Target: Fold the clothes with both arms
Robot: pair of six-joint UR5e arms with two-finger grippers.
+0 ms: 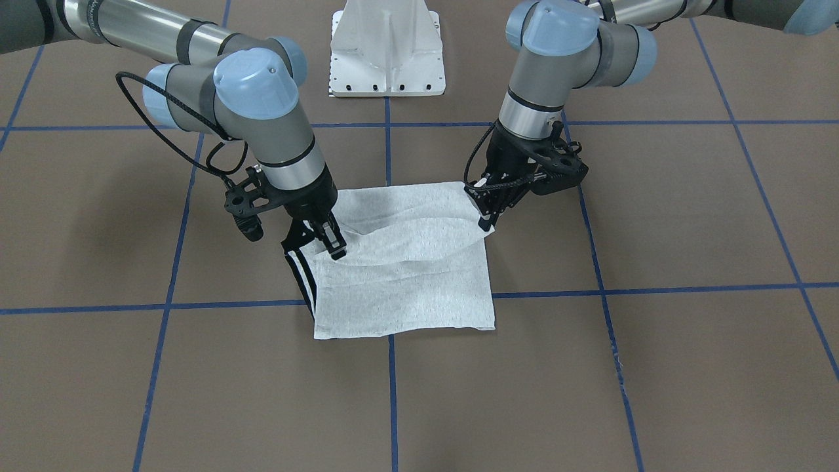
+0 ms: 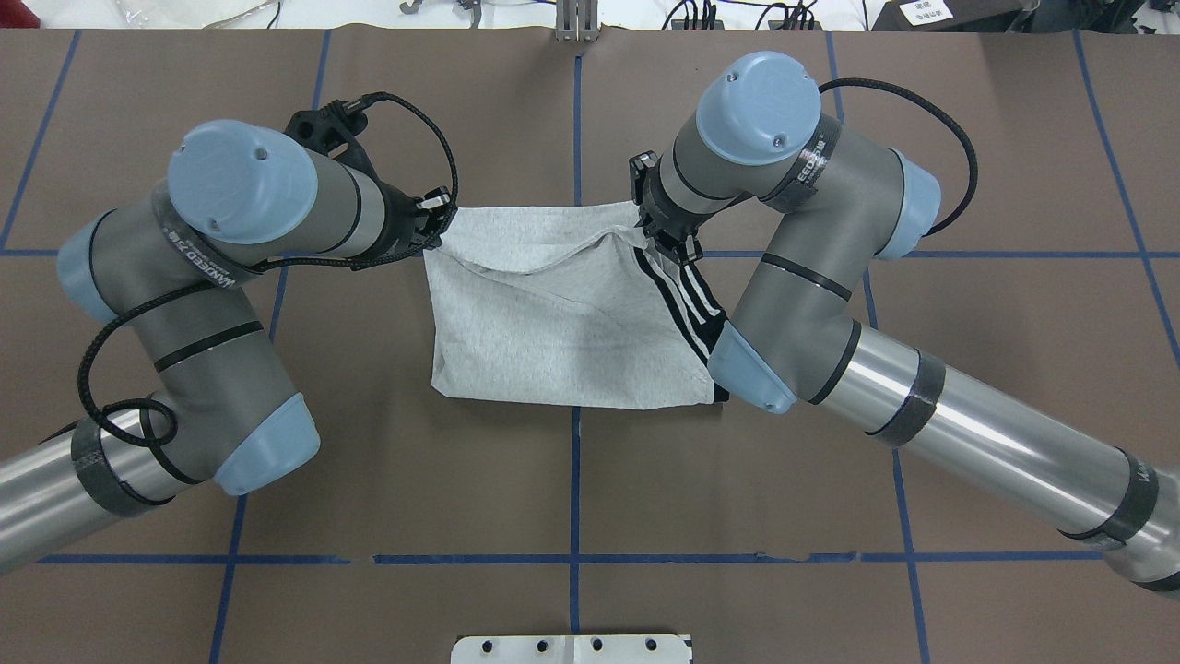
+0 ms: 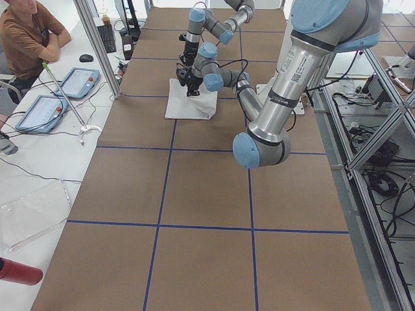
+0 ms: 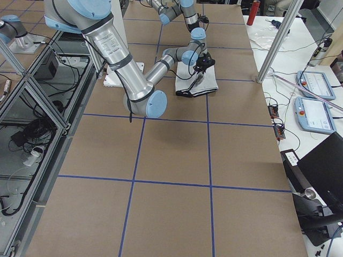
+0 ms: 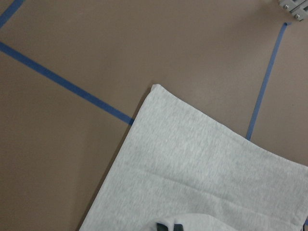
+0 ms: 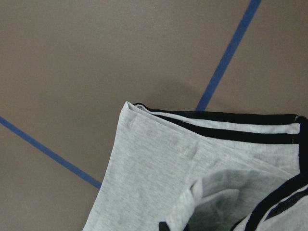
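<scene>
counts: 1 T-shirt, 2 grippers | left gripper [image 2: 441, 226] was pinching the plain grey corner | T-shirt [image 2: 553, 314] lay folded on the table [image 2: 572, 480] between both grippers, long axis running gripper to gripper, black stripes at the right gripper's end | right gripper [image 2: 666, 242] was pinching a raised fold | white pedestal [image 1: 387, 52] sat well behind both
</scene>
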